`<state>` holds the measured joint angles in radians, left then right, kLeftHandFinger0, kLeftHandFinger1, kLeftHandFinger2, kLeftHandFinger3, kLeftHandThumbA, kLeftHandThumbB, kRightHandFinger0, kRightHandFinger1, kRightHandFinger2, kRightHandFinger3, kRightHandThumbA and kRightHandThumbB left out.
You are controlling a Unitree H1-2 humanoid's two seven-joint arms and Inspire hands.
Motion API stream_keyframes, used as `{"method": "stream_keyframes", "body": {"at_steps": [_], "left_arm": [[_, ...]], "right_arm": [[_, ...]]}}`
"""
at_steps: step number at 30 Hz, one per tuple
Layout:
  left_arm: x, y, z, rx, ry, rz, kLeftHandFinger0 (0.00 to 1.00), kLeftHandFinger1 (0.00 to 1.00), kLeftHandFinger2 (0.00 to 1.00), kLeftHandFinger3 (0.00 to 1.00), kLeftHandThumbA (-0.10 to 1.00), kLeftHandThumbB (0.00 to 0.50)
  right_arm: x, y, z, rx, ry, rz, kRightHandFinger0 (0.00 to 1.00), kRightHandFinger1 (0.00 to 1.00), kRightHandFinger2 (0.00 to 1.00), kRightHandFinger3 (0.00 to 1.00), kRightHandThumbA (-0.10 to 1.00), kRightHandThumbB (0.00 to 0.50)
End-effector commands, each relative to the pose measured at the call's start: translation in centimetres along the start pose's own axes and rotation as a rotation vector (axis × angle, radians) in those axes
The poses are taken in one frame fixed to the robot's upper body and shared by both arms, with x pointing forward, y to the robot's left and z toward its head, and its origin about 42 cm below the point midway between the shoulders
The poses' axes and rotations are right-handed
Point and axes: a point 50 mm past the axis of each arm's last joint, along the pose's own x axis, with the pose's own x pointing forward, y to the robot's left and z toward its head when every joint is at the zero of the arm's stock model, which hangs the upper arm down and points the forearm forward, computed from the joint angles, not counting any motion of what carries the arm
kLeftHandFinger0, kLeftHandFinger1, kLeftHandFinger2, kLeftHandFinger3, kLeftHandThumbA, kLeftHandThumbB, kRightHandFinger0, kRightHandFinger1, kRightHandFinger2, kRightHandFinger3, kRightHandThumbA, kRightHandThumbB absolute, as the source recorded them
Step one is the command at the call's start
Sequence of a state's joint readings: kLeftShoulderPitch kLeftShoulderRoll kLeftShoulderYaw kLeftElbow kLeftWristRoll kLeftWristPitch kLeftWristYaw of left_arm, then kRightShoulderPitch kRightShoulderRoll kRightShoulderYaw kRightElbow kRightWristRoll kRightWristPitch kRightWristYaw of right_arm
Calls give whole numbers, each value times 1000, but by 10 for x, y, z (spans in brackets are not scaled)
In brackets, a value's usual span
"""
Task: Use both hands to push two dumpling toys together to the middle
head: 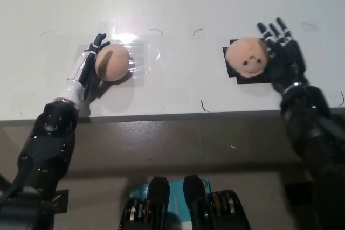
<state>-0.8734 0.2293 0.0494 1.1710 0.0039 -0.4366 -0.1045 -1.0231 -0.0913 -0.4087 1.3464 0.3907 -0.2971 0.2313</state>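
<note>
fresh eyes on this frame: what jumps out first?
Two peach dumpling toys on the white table, each with a hand against its outer side. The left dumpling lies on a clear shiny patch with the left hand beside it; the right dumpling, face showing, lies at the edge of a black square with the black right hand open behind it. A wide bare gap separates the two toys.

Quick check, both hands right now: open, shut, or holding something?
Left hand: open, pressed flat against the left dumpling toy, not gripping.
Right hand: open, fingers spread, against the right dumpling toy.
</note>
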Motion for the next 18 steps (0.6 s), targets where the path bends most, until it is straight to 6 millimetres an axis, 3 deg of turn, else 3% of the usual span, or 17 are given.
{"method": "stream_keyframes", "body": {"at_steps": [1, 4, 9, 16, 18], "left_arm": [[22, -12, 37, -82, -117, -14, 1000, 1000, 1000, 1000, 1000, 394], [25, -22, 41, -96, -129, -12, 1000, 1000, 1000, 1000, 1000, 376], [29, -40, 50, -39, -150, 8, 1000, 1000, 1000, 1000, 1000, 344], [37, -60, 62, -77, -164, -2, 1000, 1000, 1000, 1000, 1000, 411], [39, -68, 67, -89, -176, 2, 1000, 1000, 1000, 1000, 1000, 406]], "right_arm": [[11, 35, 6, 39, -18, 70, 1000, 1000, 1000, 1000, 1000, 189], [9, 45, -2, 49, -8, 80, 1000, 1000, 1000, 1000, 1000, 191], [5, 62, -16, 7, -15, 111, 1000, 1000, 1000, 1000, 1000, 150], [4, 69, -19, 17, -12, 116, 1000, 1000, 1000, 1000, 1000, 182], [4, 70, -20, 20, -10, 110, 1000, 1000, 1000, 1000, 1000, 197]]}}
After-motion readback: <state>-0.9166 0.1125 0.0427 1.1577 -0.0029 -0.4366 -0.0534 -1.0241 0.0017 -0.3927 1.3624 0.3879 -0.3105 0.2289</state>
